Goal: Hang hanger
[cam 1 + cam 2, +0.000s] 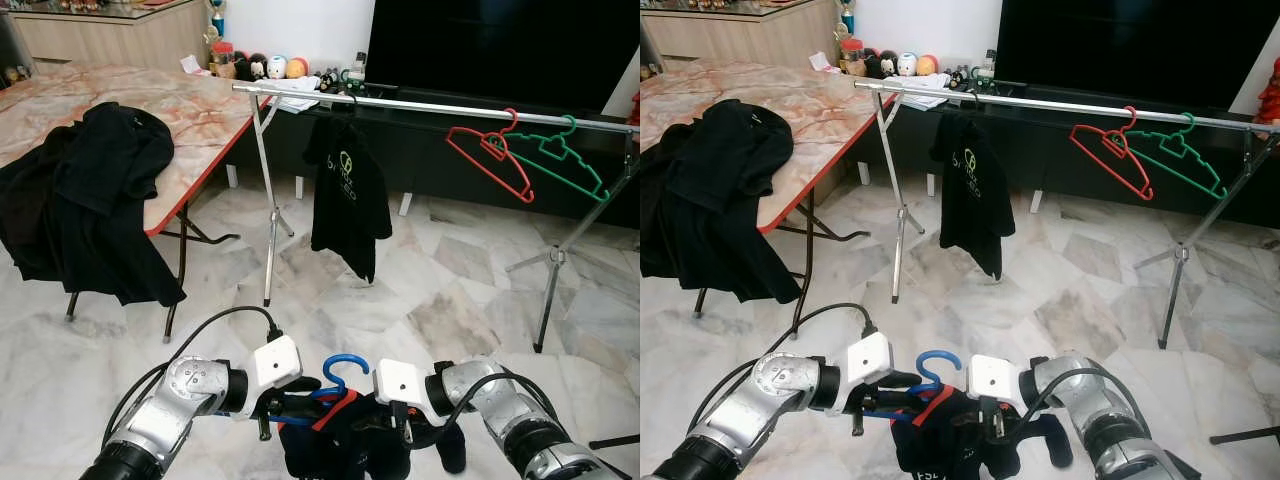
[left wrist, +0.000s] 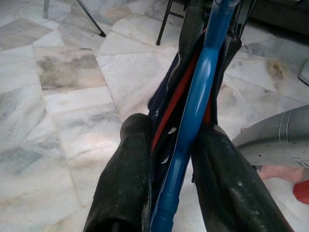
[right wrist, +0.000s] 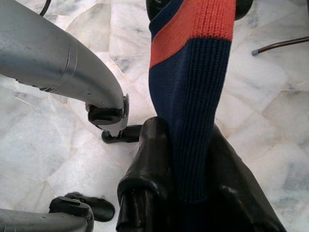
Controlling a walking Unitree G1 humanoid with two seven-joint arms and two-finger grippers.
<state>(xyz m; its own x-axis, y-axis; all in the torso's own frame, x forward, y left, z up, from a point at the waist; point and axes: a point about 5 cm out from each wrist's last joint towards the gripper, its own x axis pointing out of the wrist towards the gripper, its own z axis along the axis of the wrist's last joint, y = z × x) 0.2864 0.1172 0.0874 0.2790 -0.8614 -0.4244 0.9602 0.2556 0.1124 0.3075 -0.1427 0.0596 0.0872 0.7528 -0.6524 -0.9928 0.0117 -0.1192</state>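
Low before the rail [image 1: 430,105], a blue hanger [image 1: 345,372] lies loose between the left claw's open fingers, its soft, floppy shirt [image 1: 950,440] pinched by the right claw [image 1: 392,418]; the stiff, light hanger would be the surer hold.

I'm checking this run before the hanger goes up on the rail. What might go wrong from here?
1. The left hand's fingers are open around the smooth blue plastic hanger near its edge; it might twist or slip.
2. The right hand grips only the navy and orange knit collar, so the garment may slide off.
3. The silver metal clothes rail already carries a black T-shirt and a red and a green hanger; the hook could snag them.
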